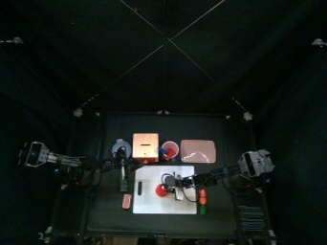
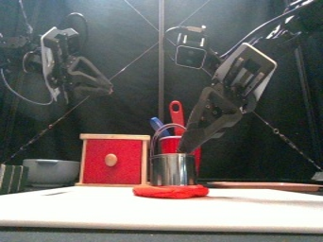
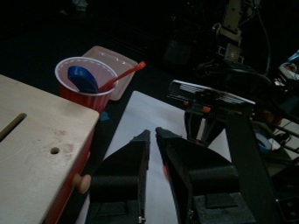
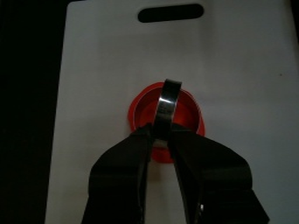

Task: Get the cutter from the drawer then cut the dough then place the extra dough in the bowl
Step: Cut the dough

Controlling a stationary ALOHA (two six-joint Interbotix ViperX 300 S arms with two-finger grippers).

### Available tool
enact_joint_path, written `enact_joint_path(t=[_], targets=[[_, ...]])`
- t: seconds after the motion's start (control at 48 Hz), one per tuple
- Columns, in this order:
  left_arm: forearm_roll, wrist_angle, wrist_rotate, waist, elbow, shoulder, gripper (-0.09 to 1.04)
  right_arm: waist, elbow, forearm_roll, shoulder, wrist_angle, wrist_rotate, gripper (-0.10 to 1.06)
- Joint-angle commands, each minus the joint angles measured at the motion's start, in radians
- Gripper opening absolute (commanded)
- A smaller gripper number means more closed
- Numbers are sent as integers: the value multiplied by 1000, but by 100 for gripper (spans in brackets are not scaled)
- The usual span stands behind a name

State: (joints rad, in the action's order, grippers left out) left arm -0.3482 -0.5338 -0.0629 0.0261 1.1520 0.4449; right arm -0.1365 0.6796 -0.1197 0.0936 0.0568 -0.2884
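Right claw (image 4: 167, 131) is clamped shut on the round metal cutter (image 4: 170, 101), planted on the flat red dough disc (image 2: 171, 191) low in the centre of the frame, on the white cutting board (image 4: 105, 105)! Left claw (image 3: 152, 134) hangs upper left, jaws nearly together, empty. That dough looks soft and clingy, so I'd pinch the floppy outer ring at its edge for the blue-grey bowl (image 2: 51, 170), lower left.

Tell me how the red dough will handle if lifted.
Likely floppy: the red dough lies thin and flat on the white cutting board. Unlikely to roll. It may cling to the metal cutter over it.
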Motion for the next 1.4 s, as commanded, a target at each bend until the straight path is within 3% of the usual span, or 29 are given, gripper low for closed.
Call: enact_joint_path(t=[0.021,0.333,0.979,1.396], targets=[[3,-8,2,2,-11,5,59,5,-9,0,-28,2,0,74],[3,-6,2,2,-11,5,59,-2,-5,-2,-43,-18,11,84],[63,-3,9,2,-5,5,59,-9,78,2,-222,-26,-3,84],[179,-92,9,-6,2,5,59,-17,256,224,-469,316,-3,84]])
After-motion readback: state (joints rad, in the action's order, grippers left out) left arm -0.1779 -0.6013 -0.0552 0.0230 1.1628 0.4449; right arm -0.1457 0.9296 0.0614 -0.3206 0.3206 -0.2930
